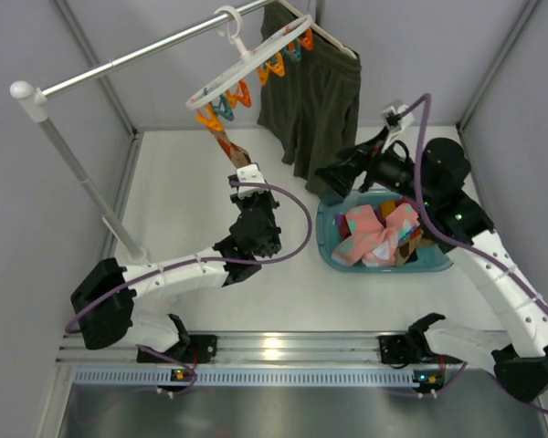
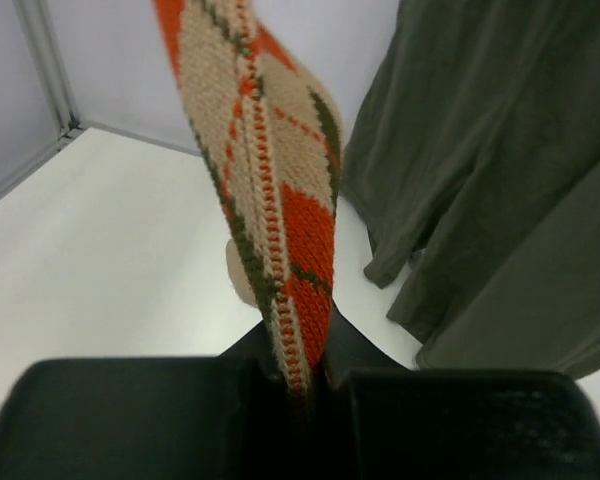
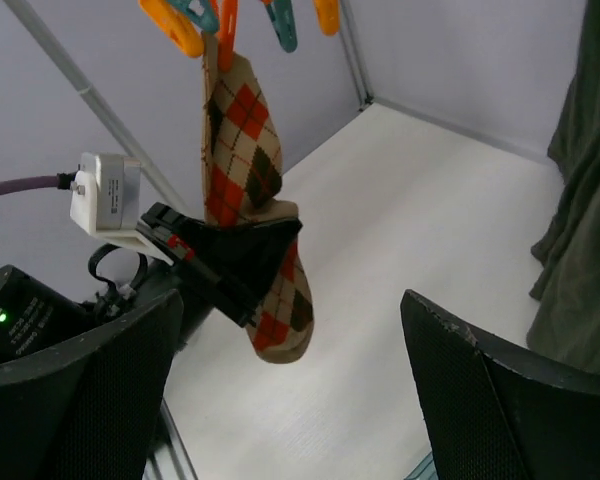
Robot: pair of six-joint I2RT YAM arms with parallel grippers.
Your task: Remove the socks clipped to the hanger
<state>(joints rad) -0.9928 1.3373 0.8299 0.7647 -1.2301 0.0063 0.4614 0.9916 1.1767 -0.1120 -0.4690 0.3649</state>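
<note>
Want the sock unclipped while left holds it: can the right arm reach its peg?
Probably yes. The right gripper is open and faces the sock, with nothing between it and the orange peg above; the shorts hang off to one side.

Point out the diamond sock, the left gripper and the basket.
diamond sock [image 3: 242, 120], right wrist view, upper leg.
left gripper [image 2: 305, 390], left wrist view, midway between fingertips.
basket [image 1: 322, 233], top view, left rim.

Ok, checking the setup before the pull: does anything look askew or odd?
The hanger hangs tilted on the rail, its low side toward the one clipped diamond-pattern sock, which the left gripper pinches. Nothing else stands out.
</note>
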